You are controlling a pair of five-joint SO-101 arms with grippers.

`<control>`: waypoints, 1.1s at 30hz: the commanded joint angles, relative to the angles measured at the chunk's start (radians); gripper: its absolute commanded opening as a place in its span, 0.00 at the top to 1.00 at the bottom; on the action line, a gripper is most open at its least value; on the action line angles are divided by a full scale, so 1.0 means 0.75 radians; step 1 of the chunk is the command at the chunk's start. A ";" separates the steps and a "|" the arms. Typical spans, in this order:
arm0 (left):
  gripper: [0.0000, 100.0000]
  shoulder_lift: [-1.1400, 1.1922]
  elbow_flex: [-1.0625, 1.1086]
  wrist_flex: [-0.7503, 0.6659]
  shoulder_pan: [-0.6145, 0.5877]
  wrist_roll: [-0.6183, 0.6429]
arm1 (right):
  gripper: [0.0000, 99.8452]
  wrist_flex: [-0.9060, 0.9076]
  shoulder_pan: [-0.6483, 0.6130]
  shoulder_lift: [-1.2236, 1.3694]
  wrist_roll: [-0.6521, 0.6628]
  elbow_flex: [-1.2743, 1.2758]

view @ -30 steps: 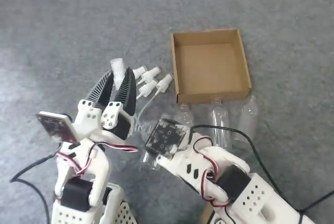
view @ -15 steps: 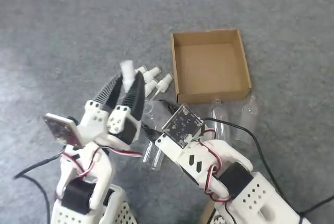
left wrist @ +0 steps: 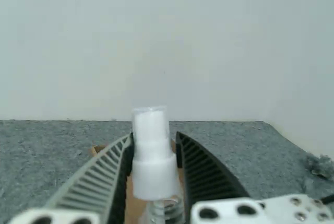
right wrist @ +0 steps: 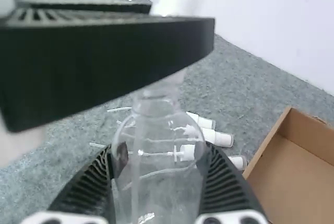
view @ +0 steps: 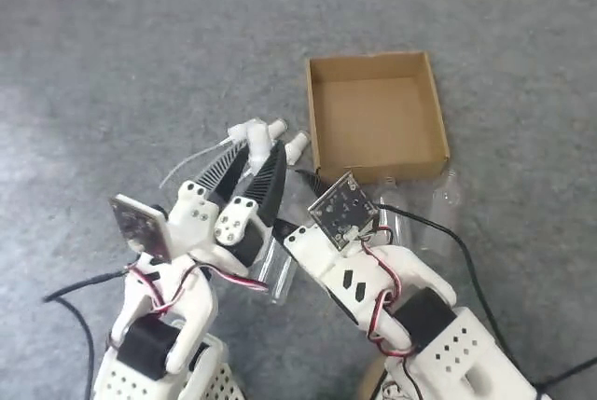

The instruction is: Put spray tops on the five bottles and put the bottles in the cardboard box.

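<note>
My left gripper (view: 256, 146) is shut on a white spray top (view: 250, 132). In the left wrist view the spray top (left wrist: 153, 153) stands upright between the ribbed fingers (left wrist: 206, 174). My right gripper (view: 290, 204) is shut on a clear bottle (view: 277, 274), held just beside and under the left gripper. In the right wrist view the bottle (right wrist: 156, 166) sits between both fingers, its neck hidden behind the left gripper's black finger (right wrist: 104, 51). The open cardboard box (view: 376, 116) lies behind the arms.
Four loose spray tops (view: 280, 127) (view: 297, 145) lie by the box's left wall. Two clear bottles (view: 392, 215) (view: 446, 200) lie in front of the box, partly hidden by the right arm. Grey carpet (view: 112, 83) covers the table.
My left gripper carried the spray top to the right, over the held bottle. The right arm swung the bottle up and toward the box, meeting the left gripper.
</note>
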 commanded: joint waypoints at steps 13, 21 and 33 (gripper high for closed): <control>0.91 0.010 -0.011 0.055 0.059 -0.115 | 0.99 -0.030 0.118 -0.044 -0.096 -0.047; 0.86 0.010 -0.157 0.178 0.051 -0.172 | 0.99 -0.042 0.093 -0.042 -0.006 0.000; 0.84 0.102 -0.467 0.329 -0.096 -0.256 | 0.99 -0.032 0.091 -0.042 -0.004 0.006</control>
